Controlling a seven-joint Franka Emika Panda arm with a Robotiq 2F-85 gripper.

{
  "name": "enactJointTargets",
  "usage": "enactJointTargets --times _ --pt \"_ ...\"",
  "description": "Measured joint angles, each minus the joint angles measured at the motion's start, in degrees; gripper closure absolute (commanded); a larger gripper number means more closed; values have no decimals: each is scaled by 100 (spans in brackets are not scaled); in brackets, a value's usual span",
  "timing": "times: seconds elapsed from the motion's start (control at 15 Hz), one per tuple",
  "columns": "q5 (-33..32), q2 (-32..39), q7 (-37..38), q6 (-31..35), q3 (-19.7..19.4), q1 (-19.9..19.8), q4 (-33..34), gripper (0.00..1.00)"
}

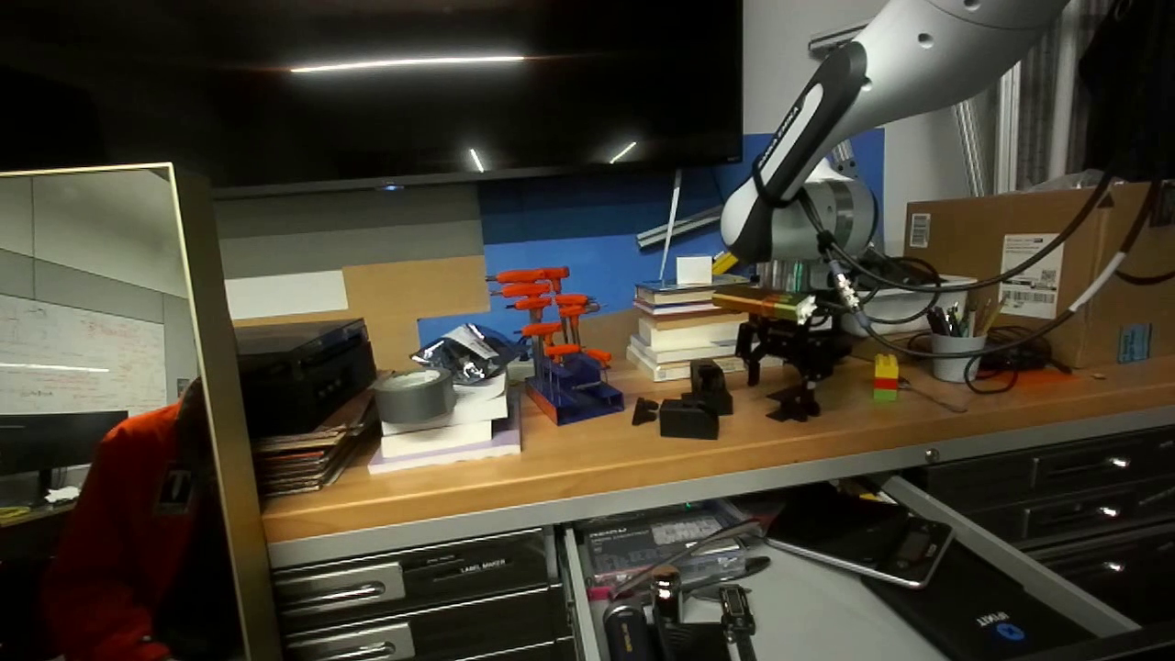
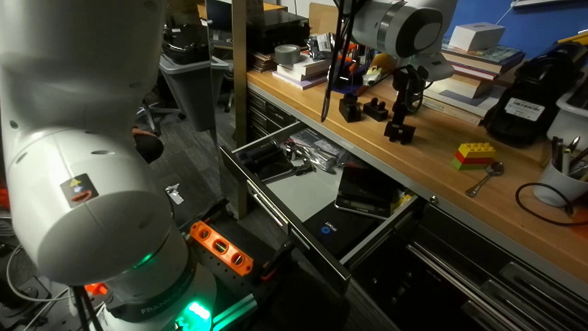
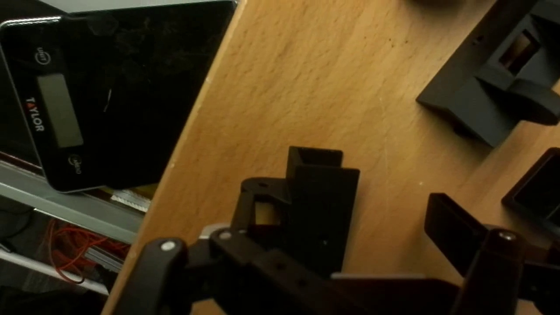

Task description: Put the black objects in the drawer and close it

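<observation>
Three matte-black blocks stand on the wooden bench top: a low one (image 1: 690, 419), a taller one (image 1: 710, 386) and one at my gripper; they also show in an exterior view (image 2: 350, 109) (image 2: 375, 109). A smaller black piece (image 1: 644, 411) lies beside them. In the wrist view the first two blocks sit at the upper right (image 3: 481, 83) and right edge (image 3: 540, 186), partly cut off. My gripper (image 1: 776, 386) (image 2: 400, 131) is low over the bench, right of the first two blocks. Its fingers (image 3: 389, 210) are apart, with the third block between. The drawer (image 2: 268, 204) is pulled open below the bench.
The drawer holds a kitchen scale (image 2: 365, 191), a black case and tools. A toy-brick stack (image 2: 475, 156), spoon (image 2: 486, 178) and pen cup (image 1: 957, 356) stand right of the gripper. Books (image 1: 679, 335) are behind it; a hex-key rack (image 1: 574, 395) stands left of the blocks.
</observation>
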Motion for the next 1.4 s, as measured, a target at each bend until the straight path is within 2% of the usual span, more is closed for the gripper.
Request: enactJointTargets --times 0.4,0.47,0.53,0.6,1.0,1.07,1.13,1.4 --pt "2 116 -204 -40 -27 -8 66 0" --pt "2 152 -232 -40 -30 -13 83 25" --pt "2 187 -249 -40 -32 -17 98 27" --pt "2 219 -259 -33 -38 -17 115 34" --pt "1 303 -326 -25 -59 -9 177 81" --pt "1 302 -334 -25 -63 -4 184 81" --pt "-8 300 -348 -26 -71 4 189 77" --pt "-269 240 -509 -249 -108 129 136 77"
